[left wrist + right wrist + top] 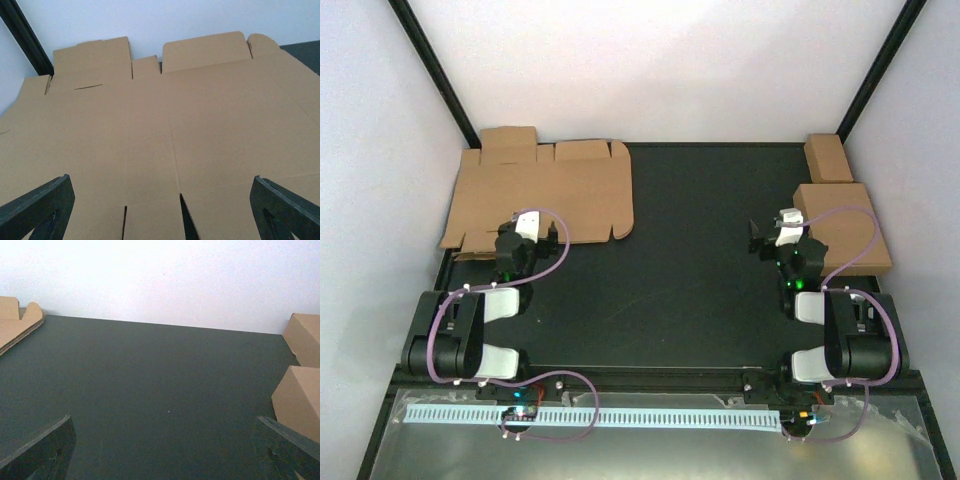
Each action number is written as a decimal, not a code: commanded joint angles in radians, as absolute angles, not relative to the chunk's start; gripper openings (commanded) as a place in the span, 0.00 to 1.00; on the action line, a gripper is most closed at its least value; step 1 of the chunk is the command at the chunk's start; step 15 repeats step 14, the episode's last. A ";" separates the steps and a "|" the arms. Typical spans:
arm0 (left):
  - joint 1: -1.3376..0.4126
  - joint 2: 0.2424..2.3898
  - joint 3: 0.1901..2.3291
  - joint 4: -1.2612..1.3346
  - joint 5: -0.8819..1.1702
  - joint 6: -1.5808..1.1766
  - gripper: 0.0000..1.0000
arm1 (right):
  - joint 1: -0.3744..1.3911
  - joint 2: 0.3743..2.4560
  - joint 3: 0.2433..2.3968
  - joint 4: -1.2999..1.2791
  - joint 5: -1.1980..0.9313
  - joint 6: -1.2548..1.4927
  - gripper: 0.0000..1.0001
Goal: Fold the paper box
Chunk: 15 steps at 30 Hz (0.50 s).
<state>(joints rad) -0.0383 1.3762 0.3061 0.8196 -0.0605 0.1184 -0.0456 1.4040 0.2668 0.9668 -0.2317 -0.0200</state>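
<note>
The paper box [545,190] lies flat and unfolded at the table's far left, a brown die-cut sheet with flaps and tabs along its far edge. My left gripper [528,228] hovers over the sheet's near edge, open with nothing between its fingers. In the left wrist view the sheet [165,115] fills the frame, and the left gripper [160,185] shows only its two dark fingertips [45,205] at the bottom corners. My right gripper [778,228] is open over bare black table at the right, and in its wrist view the right gripper [162,425] holds nothing.
A closed brown box [850,228] sits just right of the right gripper, with a smaller one [828,157] behind it. Both appear in the right wrist view, the nearer box [297,395] and the farther box [306,337]. White walls and black frame posts bound the table.
</note>
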 commanded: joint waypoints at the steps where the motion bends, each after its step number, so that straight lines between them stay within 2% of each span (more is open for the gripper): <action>1: -0.020 1.387 0.314 0.930 0.005 0.064 0.99 | -0.048 1.399 0.270 1.039 -0.206 -0.026 1.00; 15: -0.021 1.383 0.316 0.920 0.006 0.063 0.99 | -0.047 1.399 0.272 1.036 -0.207 -0.027 1.00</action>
